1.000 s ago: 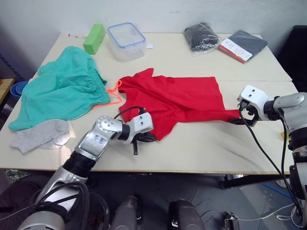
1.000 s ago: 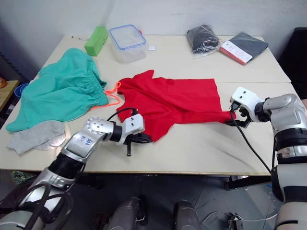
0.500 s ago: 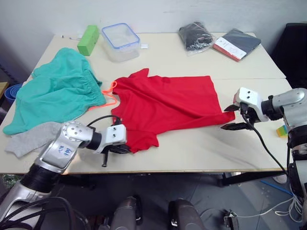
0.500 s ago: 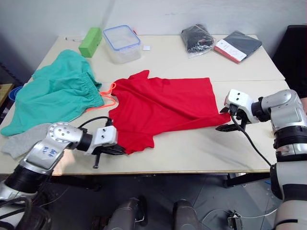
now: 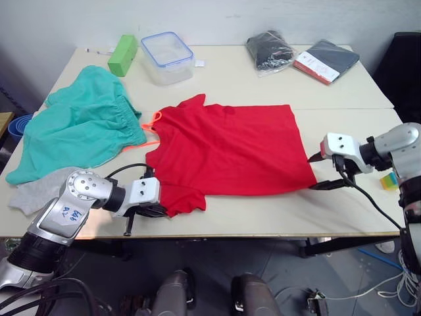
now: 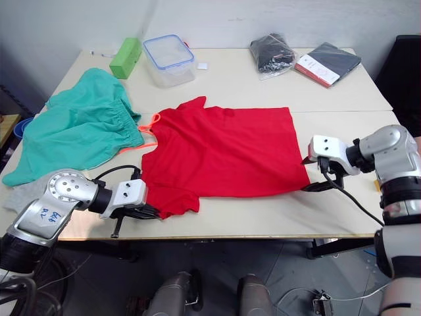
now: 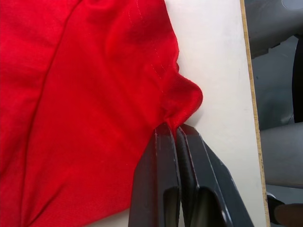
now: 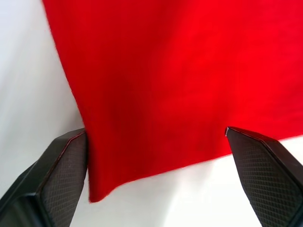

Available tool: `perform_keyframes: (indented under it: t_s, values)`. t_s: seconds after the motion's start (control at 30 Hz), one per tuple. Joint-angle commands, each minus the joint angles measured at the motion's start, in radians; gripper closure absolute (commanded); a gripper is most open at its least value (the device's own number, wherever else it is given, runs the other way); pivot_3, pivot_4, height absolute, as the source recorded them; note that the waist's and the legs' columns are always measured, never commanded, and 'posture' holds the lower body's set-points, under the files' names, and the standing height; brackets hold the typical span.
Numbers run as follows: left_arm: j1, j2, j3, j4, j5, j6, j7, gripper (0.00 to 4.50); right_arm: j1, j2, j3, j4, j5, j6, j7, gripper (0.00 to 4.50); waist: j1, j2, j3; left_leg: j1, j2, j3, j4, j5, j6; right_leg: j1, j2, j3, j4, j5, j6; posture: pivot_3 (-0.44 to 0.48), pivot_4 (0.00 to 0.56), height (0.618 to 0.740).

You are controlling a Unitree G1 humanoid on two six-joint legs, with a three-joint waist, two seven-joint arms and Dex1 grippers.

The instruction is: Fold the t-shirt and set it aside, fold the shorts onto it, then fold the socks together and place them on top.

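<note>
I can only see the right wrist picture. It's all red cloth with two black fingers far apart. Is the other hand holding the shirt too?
Observer: Yes. The left gripper is pinched shut on a little bunch of the t-shirt, at a sleeve edge near the table's front edge.
Operator: Is the shirt folded yet?
Observer: No. It lies spread flat, not folded.
Operator: Where are the shorts?
Observer: The shorts lie to the robot's left of the shirt, unfolded, with their orange drawstring next to the collar.
Operator: And the socks?
Observer: The socks sit by the front edge, just in front of the shorts and partly behind the left arm.
</note>
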Motion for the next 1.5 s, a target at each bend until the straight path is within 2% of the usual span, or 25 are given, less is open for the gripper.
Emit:
perform_keyframes:
  t_s: [0.03, 0.2, 0.4, 0.53, 0.7, 1.0, 1.13, 1.3, 1.4, 1.5]
  values:
    - [0.030, 0.008, -0.007, -0.013, 0.011, 0.014, 0.001, 4.48, 0.041, -0.040, -0.013, -0.077, 0.011, -0.022, 0.041, 0.00, -0.001, 0.000, 0.000, 0.000, 0.000, 0.000, 0.000, 0.000, 0.000, 0.000, 0.000, 0.000, 0.000, 0.000, 0.000, 0.000, 0.150, 0.740]
    - [0.035, 0.010, 0.007, -0.029, -0.002, 0.026, -0.002, 4.48, 0.122, -0.046, -0.012, -0.124, 0.000, -0.059, -0.006, 0.00, 0.000, 0.000, 0.000, 0.001, 0.000, 0.000, 0.000, 0.000, 0.000, 0.000, 0.000, 0.000, 0.000, 0.000, 0.000, 0.000, 0.150, 0.740]
    - [0.037, 0.014, 0.027, -0.040, -0.024, 0.050, -0.007, 4.50, 0.216, -0.042, -0.039, -0.212, 0.013, -0.061, -0.070, 2.00, -0.001, -0.001, 0.000, 0.002, 0.000, 0.000, 0.000, 0.000, 0.000, 0.002, 0.000, 0.000, 0.000, 0.000, 0.000, 0.000, 0.150, 0.740]
    - [0.041, 0.019, 0.037, -0.048, -0.038, 0.066, -0.009, 4.50, 0.288, -0.059, -0.056, -0.260, 0.003, -0.126, -0.118, 2.86, -0.002, -0.003, -0.002, 0.008, 0.001, 0.001, 0.000, 0.000, 0.000, 0.006, 0.000, 0.001, 0.000, 0.000, 0.000, 0.000, 0.150, 0.740]
    - [0.049, 0.021, 0.046, -0.065, -0.055, 0.087, -0.013, 4.50, 0.336, -0.069, -0.085, -0.322, 0.033, -0.117, -0.129, 4.49, -0.003, -0.005, -0.001, 0.015, 0.002, -0.001, 0.000, -0.005, 0.000, 0.015, 0.000, 0.002, -0.004, 0.000, 0.000, 0.000, 0.150, 0.740]
    - [0.103, 0.065, 0.082, -0.134, -0.128, 0.131, -0.060, 4.50, 0.388, -0.094, -0.128, -0.426, 0.092, -0.058, -0.110, 4.49, -0.002, -0.005, -0.001, 0.014, 0.002, -0.001, 0.000, -0.007, -0.002, 0.015, 0.000, 0.003, -0.004, -0.001, -0.001, 0.000, 0.150, 0.740]
    - [0.166, 0.127, 0.137, -0.193, -0.197, 0.168, -0.100, 4.50, 0.479, -0.167, -0.171, -0.588, 0.229, 0.081, 0.000, 4.49, 0.001, -0.002, 0.000, 0.013, 0.002, -0.002, -0.001, -0.008, -0.001, 0.015, -0.001, 0.003, -0.005, -0.001, -0.001, 0.000, 0.150, 0.740]
    - [0.217, 0.166, 0.172, -0.219, -0.227, 0.173, -0.114, 4.50, 0.606, -0.261, -0.222, -0.740, 0.351, 0.216, 0.065, 4.49, 0.003, -0.002, 0.000, 0.013, 0.002, -0.003, -0.001, -0.008, 0.000, 0.016, -0.002, 0.002, -0.007, -0.001, -0.001, 0.000, 0.150, 0.740]
    - [0.243, 0.183, 0.187, -0.228, -0.243, 0.171, -0.125, 4.50, 0.669, -0.301, -0.251, -0.785, 0.388, 0.245, 0.062, 4.49, 0.003, -0.002, 0.000, 0.013, 0.002, -0.004, -0.001, -0.010, 0.001, 0.017, -0.002, 0.001, -0.008, -0.001, -0.001, 0.000, 0.150, 0.740]
    - [0.250, 0.181, 0.201, -0.227, -0.255, 0.168, -0.120, 4.50, 0.688, -0.289, -0.276, -0.800, 0.406, 0.243, 0.007, 4.49, 0.003, -0.002, 0.001, 0.013, 0.002, -0.004, -0.002, -0.011, 0.002, 0.016, -0.002, 0.001, -0.009, -0.001, -0.001, 0.000, 0.150, 0.740]
